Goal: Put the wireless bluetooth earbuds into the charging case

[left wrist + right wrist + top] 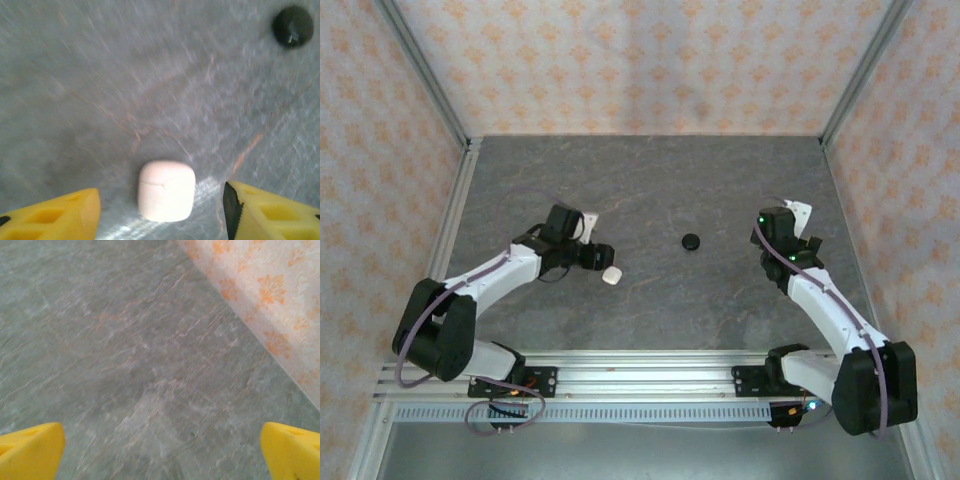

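Grey table (650, 190) — white case (166, 191), untouched, below spread left hand (161, 207).

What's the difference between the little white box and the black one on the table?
Colour: the white case is pale cream, while the black case is dark.
Shape: the white case is a rounded square, and the black case is round.
Place: the white case lies below the open fingers of the left tool without touching them. The black case lies alone, nearer the middle.
Both rest on the grey table.
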